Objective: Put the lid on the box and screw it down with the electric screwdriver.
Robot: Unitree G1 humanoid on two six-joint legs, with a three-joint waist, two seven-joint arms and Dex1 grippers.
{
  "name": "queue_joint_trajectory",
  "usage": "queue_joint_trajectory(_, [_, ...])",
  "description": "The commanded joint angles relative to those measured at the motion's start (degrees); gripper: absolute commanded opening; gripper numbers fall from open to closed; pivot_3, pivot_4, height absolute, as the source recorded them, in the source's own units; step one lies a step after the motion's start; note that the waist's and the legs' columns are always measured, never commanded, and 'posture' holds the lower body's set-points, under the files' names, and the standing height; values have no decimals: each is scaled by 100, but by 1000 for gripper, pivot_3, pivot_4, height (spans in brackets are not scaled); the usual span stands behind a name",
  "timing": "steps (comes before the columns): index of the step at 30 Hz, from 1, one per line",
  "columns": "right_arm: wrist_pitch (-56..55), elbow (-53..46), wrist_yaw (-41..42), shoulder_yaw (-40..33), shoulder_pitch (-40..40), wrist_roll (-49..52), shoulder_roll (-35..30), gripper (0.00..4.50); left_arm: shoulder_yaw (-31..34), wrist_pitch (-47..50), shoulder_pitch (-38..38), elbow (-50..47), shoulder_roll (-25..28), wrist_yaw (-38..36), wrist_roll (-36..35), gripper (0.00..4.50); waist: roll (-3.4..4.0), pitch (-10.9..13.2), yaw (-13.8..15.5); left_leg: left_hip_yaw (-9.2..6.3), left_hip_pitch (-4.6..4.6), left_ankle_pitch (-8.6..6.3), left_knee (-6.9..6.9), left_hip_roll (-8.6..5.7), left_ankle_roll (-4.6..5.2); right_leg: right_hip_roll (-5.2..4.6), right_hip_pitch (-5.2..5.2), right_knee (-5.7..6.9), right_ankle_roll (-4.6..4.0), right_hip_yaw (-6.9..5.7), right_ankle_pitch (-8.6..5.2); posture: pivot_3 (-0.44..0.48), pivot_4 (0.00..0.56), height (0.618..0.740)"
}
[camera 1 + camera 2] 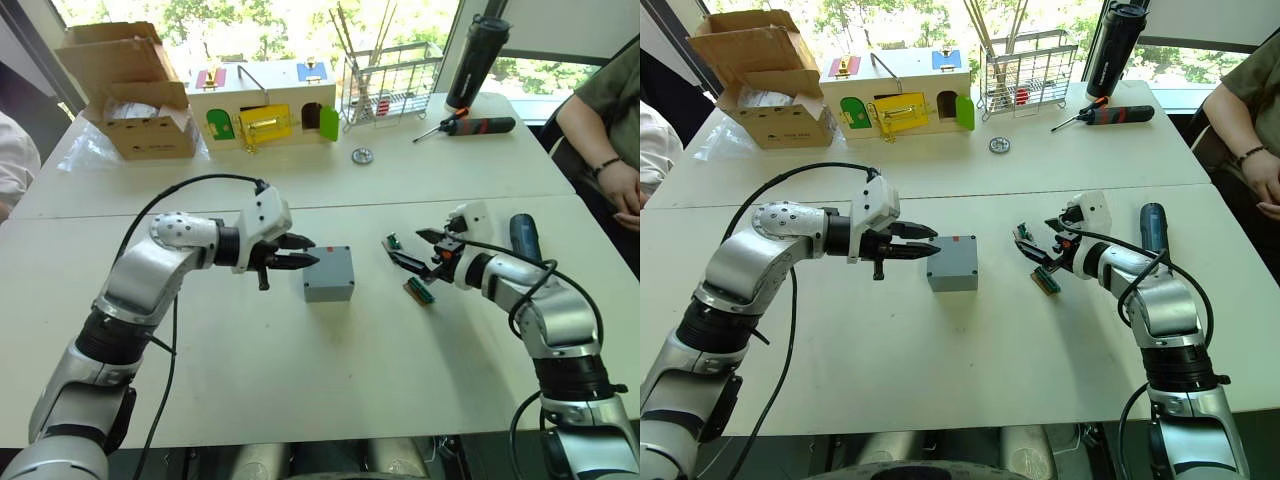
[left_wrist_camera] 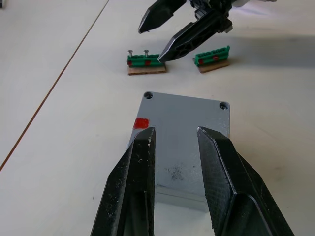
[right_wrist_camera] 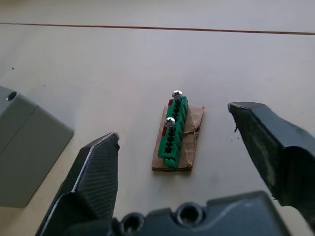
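- The surface is a white table (image 1: 330,390) made of two tops pushed together, the seam running across just behind the robot's arms; bright windows with green trees stand beyond the far edge.
- At the far side, from about 10 o'clock round to 2 o'clock: an open cardboard box (image 1: 135,95), a colourful wooden latch box (image 1: 265,105), a wire rack (image 1: 392,85), a tall black bottle (image 1: 478,60) and a red-and-black hand screwdriver (image 1: 470,125). A small metal disc (image 1: 362,155) lies at 12 o'clock.
- A person's arm (image 1: 605,150) rests at the 2 o'clock edge; a white sleeve (image 1: 15,160) shows at 9 o'clock.
- The box (image 1: 329,273) sits near the table's middle with the lid (image 2: 184,135) already on top.
- The left gripper (image 1: 295,252) hovers just at the box's 9 o'clock side, fingers slightly parted, gripping nothing.
- The right gripper (image 1: 410,250) is at the box's 3 o'clock, fingers spread wide over a green terminal strip (image 3: 173,133).
- A blue-and-black tool (image 1: 524,240) lies beyond the right forearm at 3 o'clock.
- The left wrist view adds the lid's corner holes, a red mark (image 2: 141,123) and two green strips side by side.
- The right wrist view adds two screws (image 3: 177,94) standing upright in the strip on its cardboard scrap.
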Motion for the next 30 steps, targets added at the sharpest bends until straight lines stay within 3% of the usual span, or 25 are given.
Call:
queue_joint_trajectory(1, [-151,-36,-49,-65,-125,-17,66,2789,53,-120,-13,-72,35,-13,3,1343,0,0,-2,0,0,0,0,0,0,0,0,0,0,0,0,0,150,740])
queue_joint_trajectory(15, [-309,135,-116,68,-203,-105,244,2789,15,-222,74,29,1,50,49,1343,0,0,-5,0,0,0,0,0,0,0,-1,0,0,0,0,0,150,740])
queue_joint_trajectory(18, [-325,154,-116,73,-214,-122,256,2003,-5,-234,89,32,-13,73,59,1343,0,0,-5,0,0,0,0,0,0,1,-1,0,0,0,0,0,150,740])
queue_joint_trajectory(22, [-320,154,-124,96,-203,-143,268,67,-1,-238,96,32,-22,87,63,1343,0,0,-5,0,0,0,0,0,0,1,-1,0,0,0,0,0,150,740])
queue_joint_trajectory(30, [-315,94,-134,129,-149,-165,263,67,26,-265,101,59,-34,96,103,1343,0,0,-6,0,0,0,0,0,0,1,-1,0,0,0,0,0,150,740])
